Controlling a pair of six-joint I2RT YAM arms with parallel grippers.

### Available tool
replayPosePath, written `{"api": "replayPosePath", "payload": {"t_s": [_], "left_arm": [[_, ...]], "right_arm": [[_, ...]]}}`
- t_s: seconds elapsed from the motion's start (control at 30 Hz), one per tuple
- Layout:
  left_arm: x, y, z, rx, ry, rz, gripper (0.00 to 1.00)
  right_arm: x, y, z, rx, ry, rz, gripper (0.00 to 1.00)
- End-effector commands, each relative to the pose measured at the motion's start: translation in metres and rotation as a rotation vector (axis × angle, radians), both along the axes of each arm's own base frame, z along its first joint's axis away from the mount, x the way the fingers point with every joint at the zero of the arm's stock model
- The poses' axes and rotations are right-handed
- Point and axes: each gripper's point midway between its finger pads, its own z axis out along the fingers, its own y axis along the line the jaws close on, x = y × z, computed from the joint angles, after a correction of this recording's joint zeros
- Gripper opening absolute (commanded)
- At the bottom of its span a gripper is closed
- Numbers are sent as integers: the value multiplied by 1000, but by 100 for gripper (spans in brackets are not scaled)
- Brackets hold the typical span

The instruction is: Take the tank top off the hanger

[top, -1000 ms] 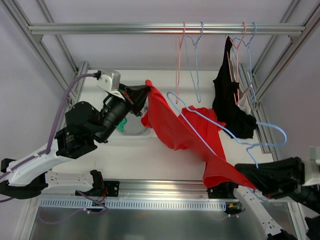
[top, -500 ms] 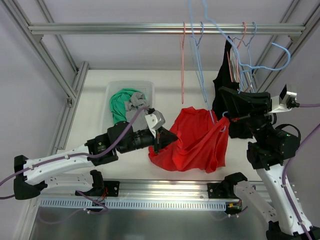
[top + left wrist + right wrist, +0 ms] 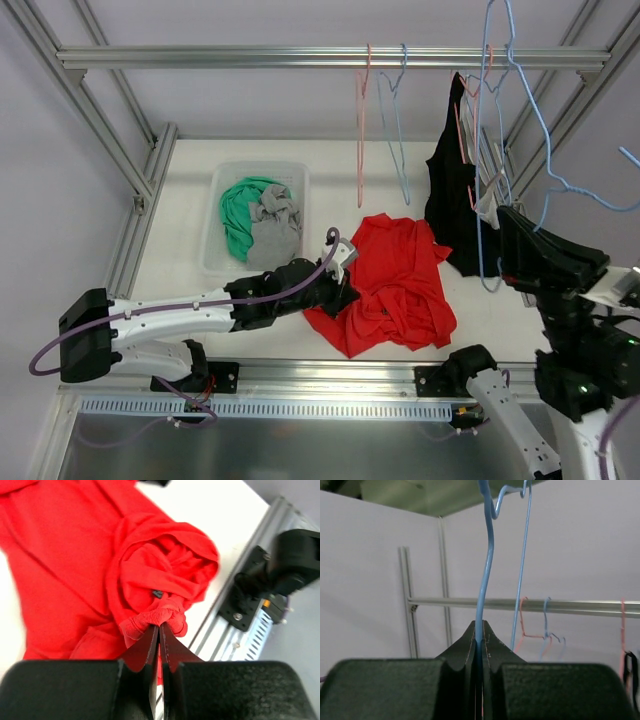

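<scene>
The red tank top (image 3: 395,285) lies crumpled on the white table, free of the hanger. My left gripper (image 3: 347,292) is low at its left edge, shut on a bunched fold of the red fabric (image 3: 160,617); its tips (image 3: 160,626) are pressed together around the cloth. My right gripper (image 3: 505,222) is raised at the right, shut on the wire of the bare blue hanger (image 3: 545,150). In the right wrist view the blue wire (image 3: 487,565) rises straight out from between the closed tips (image 3: 481,626).
A clear bin (image 3: 222,180) with green and grey clothes sits at the back left. A black garment (image 3: 455,200) hangs from the rail (image 3: 250,57) at the right, with a pink hanger (image 3: 360,130) and a blue hanger (image 3: 397,140) beside it. Aluminium frame (image 3: 300,375) runs along the near edge.
My left arm swung down and right, bringing the red top onto the table. My right gripper lifted the blue hanger up out of the top, which now lies free.
</scene>
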Motion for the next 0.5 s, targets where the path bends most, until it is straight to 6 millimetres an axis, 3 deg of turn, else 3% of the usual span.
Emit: {"api": "replayPosePath", "payload": {"t_s": [0.0, 0.03, 0.07, 0.13, 0.17, 0.2, 0.27, 0.33, 0.37, 0.47], "left_arm": [[23, 8, -4, 14, 4, 150, 0], [23, 9, -7, 28, 9, 157, 0], [24, 9, -10, 39, 13, 159, 5], [25, 8, -5, 40, 14, 166, 19], [24, 10, -5, 53, 18, 166, 32], [26, 9, 4, 44, 11, 171, 61], [24, 14, 10, 60, 3, 162, 69], [21, 17, 23, 56, -3, 145, 98], [17, 23, 29, 55, -10, 134, 99], [9, 35, 43, 35, -21, 111, 99]], "right_arm": [[12, -19, -59, -250, 361, -182, 0], [21, -23, -90, -320, 513, -211, 0], [15, -28, -88, -323, 534, -226, 0], [22, -33, -112, -351, 651, -253, 0], [23, -33, -113, -355, 672, -258, 0], [26, -34, -120, -371, 714, -264, 0], [44, -32, -125, -394, 789, -284, 0], [52, -31, -117, -392, 812, -292, 0], [68, -25, -122, -411, 857, -289, 0], [86, -15, -104, -424, 854, -268, 0]]}}
